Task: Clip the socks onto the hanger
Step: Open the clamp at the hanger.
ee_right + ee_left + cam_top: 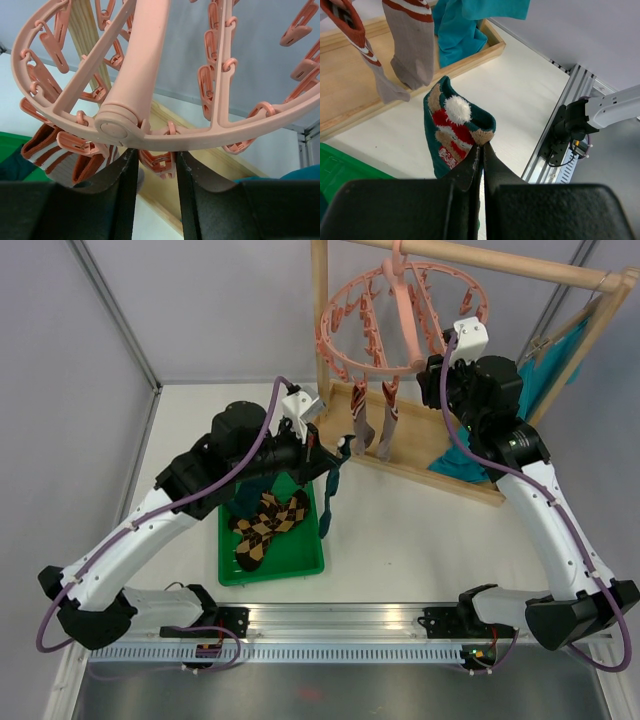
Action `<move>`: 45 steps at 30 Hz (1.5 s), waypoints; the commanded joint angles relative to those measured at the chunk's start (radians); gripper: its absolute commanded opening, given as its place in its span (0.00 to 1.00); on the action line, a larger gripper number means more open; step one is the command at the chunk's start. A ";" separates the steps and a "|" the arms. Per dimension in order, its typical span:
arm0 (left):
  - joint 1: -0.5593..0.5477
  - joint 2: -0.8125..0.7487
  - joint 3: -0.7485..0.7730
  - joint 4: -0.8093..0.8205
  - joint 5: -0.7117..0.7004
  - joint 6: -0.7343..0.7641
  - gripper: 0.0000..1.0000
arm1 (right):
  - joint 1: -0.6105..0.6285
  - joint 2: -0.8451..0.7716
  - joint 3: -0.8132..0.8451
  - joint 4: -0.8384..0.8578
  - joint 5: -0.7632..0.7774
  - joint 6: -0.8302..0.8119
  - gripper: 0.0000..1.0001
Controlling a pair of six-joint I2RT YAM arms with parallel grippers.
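Teal sock (452, 125) clamped at its top edge in left gripper (481, 150), dangling near hanger (240, 131)
Soft, light, floppy, so grip near the edge; right gripper (155, 170) straddles a peg (157, 161), squeeze unclear

Pink round hanger (407, 315) hangs from wooden rail (500, 262), two grey-brown socks (362, 425) clipped, dangling. Teal sock (452, 127) hangs pinched in left claw (481, 148). Argyle socks (268, 525) lie in green tray (300, 562).
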 commanded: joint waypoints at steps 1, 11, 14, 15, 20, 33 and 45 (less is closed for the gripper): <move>-0.005 0.009 -0.013 0.048 0.026 -0.015 0.02 | 0.001 -0.013 0.047 0.005 -0.038 0.067 0.06; -0.004 0.038 -0.023 0.083 0.055 -0.023 0.02 | 0.047 -0.027 0.033 -0.032 -0.065 0.167 0.00; -0.004 0.053 -0.020 0.097 0.066 -0.027 0.02 | 0.116 -0.008 0.047 -0.058 0.011 0.176 0.00; -0.004 0.059 -0.022 0.105 0.067 -0.029 0.02 | 0.129 -0.005 0.049 -0.062 0.021 0.179 0.00; -0.002 0.101 -0.007 0.126 0.084 -0.033 0.02 | 0.189 0.003 0.041 -0.071 0.057 0.216 0.00; -0.001 0.141 -0.074 0.392 0.066 -0.058 0.02 | 0.298 0.033 0.061 -0.133 0.199 0.354 0.00; -0.010 0.197 -0.138 0.620 -0.077 -0.033 0.02 | 0.335 0.107 0.147 -0.214 0.318 0.421 0.00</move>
